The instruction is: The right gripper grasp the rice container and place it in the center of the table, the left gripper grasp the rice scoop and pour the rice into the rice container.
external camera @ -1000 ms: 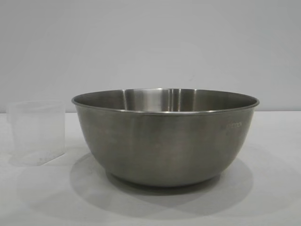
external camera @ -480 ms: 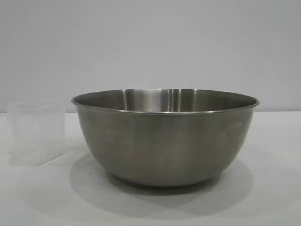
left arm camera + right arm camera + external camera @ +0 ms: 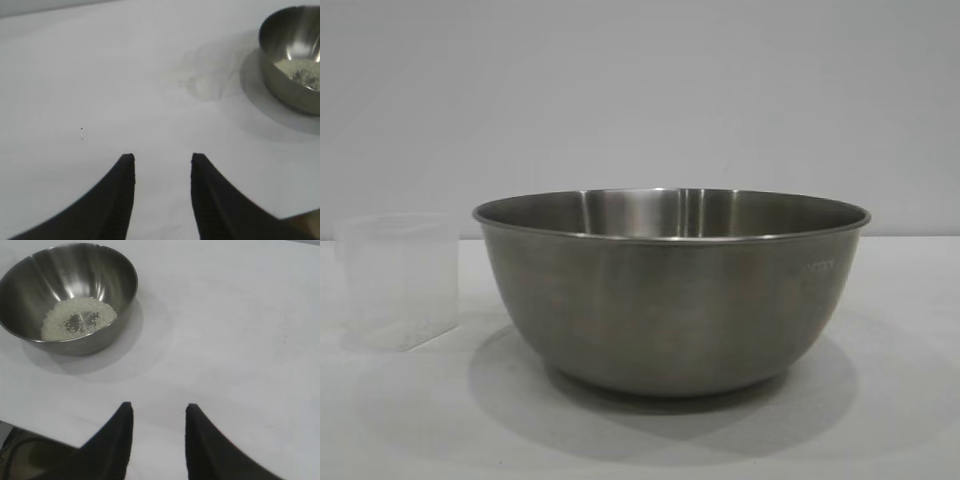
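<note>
Rice (image 3: 77, 320) lies in a thin ring at the bottom of the rice container (image 3: 670, 290), which stands upright on the white table (image 3: 900, 420), filling the middle of the exterior view. The rice scoop (image 3: 398, 280) stands upright at the container's nine o'clock in that view, just beside it but not touching, its frosted walls too cloudy to show what it holds.

In the left wrist view the left gripper (image 3: 162, 170) hangs above bare table with its fingers (image 3: 122, 195) parted by a moderate gap and nothing between them. The rice container (image 3: 292, 60) sits well apart from it, off toward the gripper's two o'clock, and the rice scoop (image 3: 204, 85) shows only as a faint pale shape between the two, closer to the container, toward the gripper's one o'clock.

In the right wrist view the right gripper (image 3: 157, 415) is likewise over bare table, fingers (image 3: 200, 440) spread by a similar gap and holding nothing. The rice container (image 3: 67, 297) lies well apart from it, toward its eleven o'clock.
</note>
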{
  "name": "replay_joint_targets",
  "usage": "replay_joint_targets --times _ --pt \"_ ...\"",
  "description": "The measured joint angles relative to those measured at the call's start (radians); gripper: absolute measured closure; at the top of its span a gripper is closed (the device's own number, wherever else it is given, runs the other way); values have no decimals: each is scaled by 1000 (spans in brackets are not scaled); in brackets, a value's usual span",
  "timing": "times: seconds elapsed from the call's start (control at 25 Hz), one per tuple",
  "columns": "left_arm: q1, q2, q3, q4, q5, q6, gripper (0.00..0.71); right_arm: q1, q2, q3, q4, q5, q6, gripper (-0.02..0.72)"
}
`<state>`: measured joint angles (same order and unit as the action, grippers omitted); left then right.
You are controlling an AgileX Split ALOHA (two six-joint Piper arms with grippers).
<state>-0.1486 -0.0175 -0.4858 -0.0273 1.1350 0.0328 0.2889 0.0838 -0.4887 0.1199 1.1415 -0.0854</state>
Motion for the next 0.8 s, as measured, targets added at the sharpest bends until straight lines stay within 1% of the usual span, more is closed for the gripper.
replay_joint_targets --times 0.8 --pt "0 0 2 -6 -10 0 495 0 -3 0 0 0 0 455"
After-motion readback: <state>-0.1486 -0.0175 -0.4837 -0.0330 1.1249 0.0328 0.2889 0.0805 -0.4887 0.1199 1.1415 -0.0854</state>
